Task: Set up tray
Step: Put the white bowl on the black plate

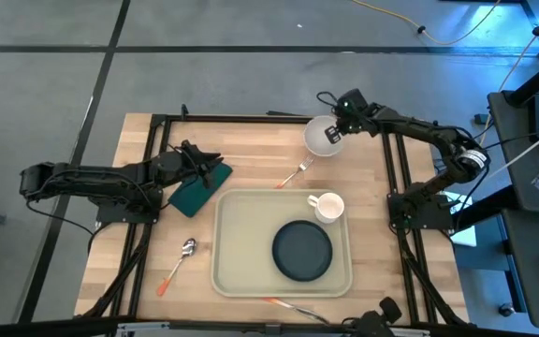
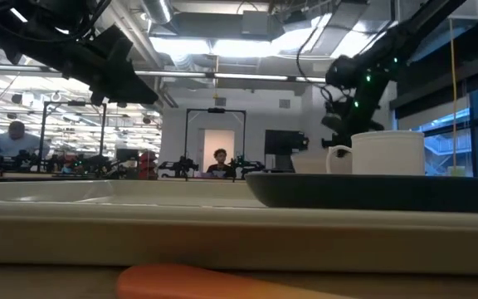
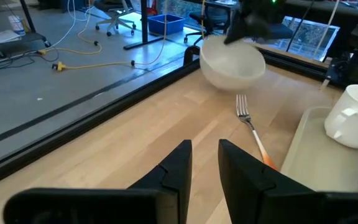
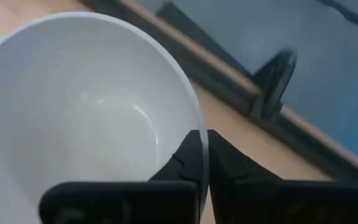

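The big cream plastic tray (image 1: 235, 245) is a rectangle with round corners and a raised rim. It looks smooth and a little shiny. In the high view it lies flat on the light wooden counter (image 1: 251, 154), in the lower middle of the frame. A round dark blue plate (image 1: 302, 250) sits inside it, toward its lower right. A white mug with a handle (image 1: 327, 206) stands in its upper right corner, just above the plate.

The right claw (image 1: 337, 132) is in the upper middle of the high view. Its two dark fingers are pinched together on the rim of a round white bowl (image 4: 86, 112). The bowl is smooth and shiny inside, and there is nothing in it. It is above the tray, well apart from it.

A silver metal fork with an orange handle (image 1: 295, 174) lies on the wood between the bowl and the tray.

The left claw (image 3: 205, 165) is in the left middle of the high view, over a dark green rectangular napkin (image 1: 199, 191). In the left wrist view its two dark fingers are a little apart, with nothing between them. The napkin lies just left of the tray's upper left corner.

A shiny metal spoon with an orange handle (image 1: 179, 260) lies on the wood to the left of the tray. Another thin orange-handled piece (image 1: 284, 304) lies just below the tray's bottom edge. I cannot tell what kind it is.
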Tool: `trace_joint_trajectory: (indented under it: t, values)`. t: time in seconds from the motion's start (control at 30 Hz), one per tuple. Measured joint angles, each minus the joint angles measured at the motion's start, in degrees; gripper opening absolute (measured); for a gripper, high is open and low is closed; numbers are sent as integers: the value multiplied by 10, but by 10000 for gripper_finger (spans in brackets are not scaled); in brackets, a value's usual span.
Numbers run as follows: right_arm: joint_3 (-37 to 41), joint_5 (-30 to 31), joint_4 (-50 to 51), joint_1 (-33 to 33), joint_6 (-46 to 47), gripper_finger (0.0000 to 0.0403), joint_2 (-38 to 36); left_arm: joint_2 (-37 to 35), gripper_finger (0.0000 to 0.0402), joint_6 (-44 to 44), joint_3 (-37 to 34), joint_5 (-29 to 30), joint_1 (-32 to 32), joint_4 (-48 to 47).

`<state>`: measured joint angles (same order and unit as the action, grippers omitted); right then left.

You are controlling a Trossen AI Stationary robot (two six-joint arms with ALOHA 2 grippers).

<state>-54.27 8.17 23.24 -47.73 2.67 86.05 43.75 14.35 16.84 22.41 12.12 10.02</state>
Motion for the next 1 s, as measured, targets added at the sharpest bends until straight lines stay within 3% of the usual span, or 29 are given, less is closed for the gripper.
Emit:
trace_joint_trajectory:
  t: [0.23, 0.47, 0.77, 1.0]
  values:
    - [-98, -65, 124, 74, -32, 4, -27, 0, 72, 0, 0, 0, 0, 0]
    - [-168, -80, 233, 239, -26, 4, -33, 0, 72, 0, 0, 0, 0, 0]
    - [-171, -100, 255, 456, 72, 4, -33, 0, 72, 0, 0, 0, 0, 0]
    - [-142, -99, 208, 560, 152, 4, -33, 0, 72, 0, 0, 0, 0, 1]
